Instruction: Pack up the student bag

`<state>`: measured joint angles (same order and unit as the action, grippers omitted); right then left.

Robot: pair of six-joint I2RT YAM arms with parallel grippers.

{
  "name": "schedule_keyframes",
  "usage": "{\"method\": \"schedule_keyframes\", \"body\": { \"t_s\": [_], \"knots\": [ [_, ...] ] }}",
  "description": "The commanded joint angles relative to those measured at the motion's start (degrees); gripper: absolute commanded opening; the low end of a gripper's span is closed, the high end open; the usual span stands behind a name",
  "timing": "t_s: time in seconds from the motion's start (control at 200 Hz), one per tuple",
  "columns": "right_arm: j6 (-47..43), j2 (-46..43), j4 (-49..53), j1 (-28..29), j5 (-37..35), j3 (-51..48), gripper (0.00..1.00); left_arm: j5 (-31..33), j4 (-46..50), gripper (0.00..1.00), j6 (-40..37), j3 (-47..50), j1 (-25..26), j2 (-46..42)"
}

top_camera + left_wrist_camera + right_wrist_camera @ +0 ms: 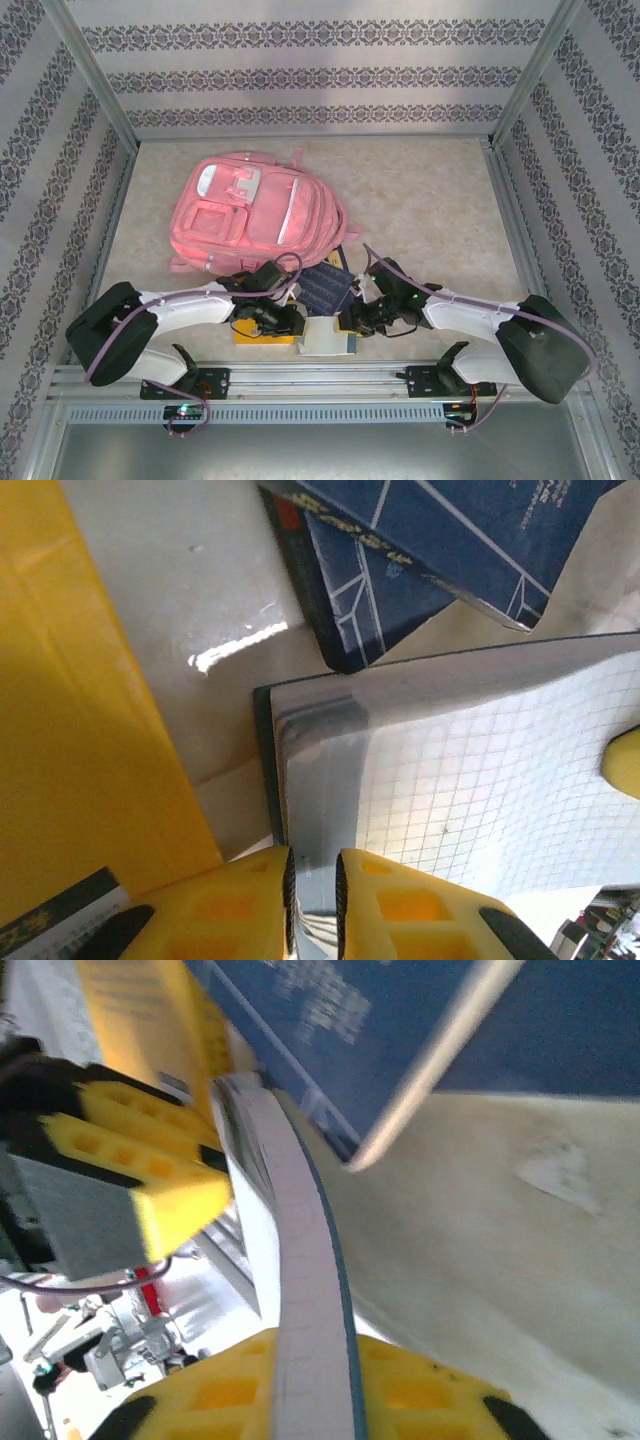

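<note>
A grid notebook point(470, 770) sits lifted between two robot arms; the left gripper point(313, 895) pinches its spine edge between yellow fingers; the right gripper point(315, 1360) pinches the opposite edge, fingers pressed onto the pages, bowing them; beyond the notebook, towards the far left of the table, the pink student bag point(255, 215) lies flat, front pockets up; a blue book point(325, 285) lies between notebook and bag; a yellow book point(262, 337) lies just left of the notebook.

Books point(325, 287) crowd the near edge between the arms; table point(430, 200) right of the student bag point(255, 210) lies open.
</note>
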<state>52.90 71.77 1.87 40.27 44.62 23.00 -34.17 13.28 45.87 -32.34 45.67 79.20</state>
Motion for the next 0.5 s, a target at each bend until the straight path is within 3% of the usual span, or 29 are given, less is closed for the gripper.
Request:
{"method": "schedule_keyframes", "body": {
  "t_s": [0.0,0.365,0.495],
  "knots": [
    [-1.6,-3.3,3.4,-0.6,-2.4,0.7,0.08,1.0,1.8,0.28,1.5,0.6,0.1,-4.5],
    [1.4,-21.1,13.4,-6.4,1.0,2.4,0.04,-2.8,10.0,0.68,4.1,-2.3,-5.4,-21.4],
    [0.6,-23.8,15.1,-7.8,2.5,5.9,0.06,-6.1,10.5,0.73,4.2,-5.0,-8.7,-23.4]
  ]
}}
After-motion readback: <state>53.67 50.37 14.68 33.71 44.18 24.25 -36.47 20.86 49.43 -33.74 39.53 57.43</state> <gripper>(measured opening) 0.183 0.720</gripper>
